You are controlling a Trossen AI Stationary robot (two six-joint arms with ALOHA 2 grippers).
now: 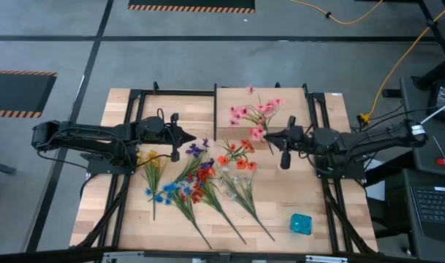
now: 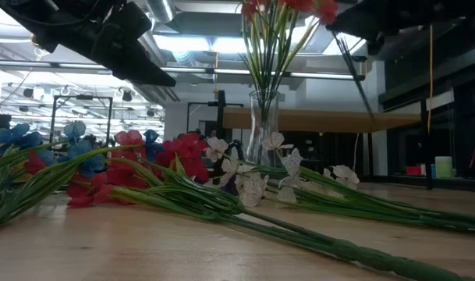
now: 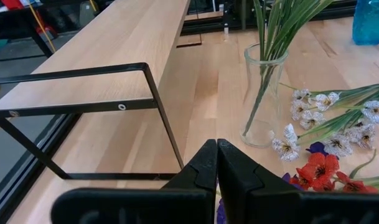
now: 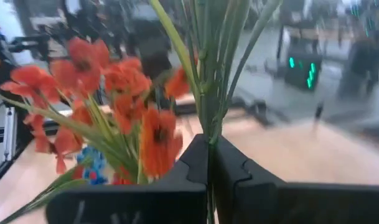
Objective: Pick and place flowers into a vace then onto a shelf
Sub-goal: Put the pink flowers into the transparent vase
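A clear glass vase (image 2: 262, 129) (image 3: 262, 93) stands on the table and holds orange flowers (image 1: 237, 157) by their green stems. Loose flowers (image 1: 193, 183), yellow, purple, red, blue and white, lie flat on the tabletop in front of it. My right gripper (image 1: 267, 136) (image 4: 209, 146) hovers level beside the vase, shut on a spray whose pink blooms (image 1: 255, 113) fan out over the shelf (image 1: 295, 109) (image 3: 133, 43). My left gripper (image 1: 187, 136) (image 3: 216, 149) hangs shut and empty above the table, left of the vase. My right gripper pinches a thin green stem (image 4: 209, 163) of the pink spray between its two fingers. The fingers come level from the table's right and lie across the stem. The spray is lifted clear of the table. Its branches rise and spread above the fingers.
A turquoise glass (image 1: 301, 223) stands near the table's front right corner. The shelf's black metal posts (image 3: 158, 106) stand just ahead of my left gripper. Bare tabletop lies at the near right (image 1: 324, 197).
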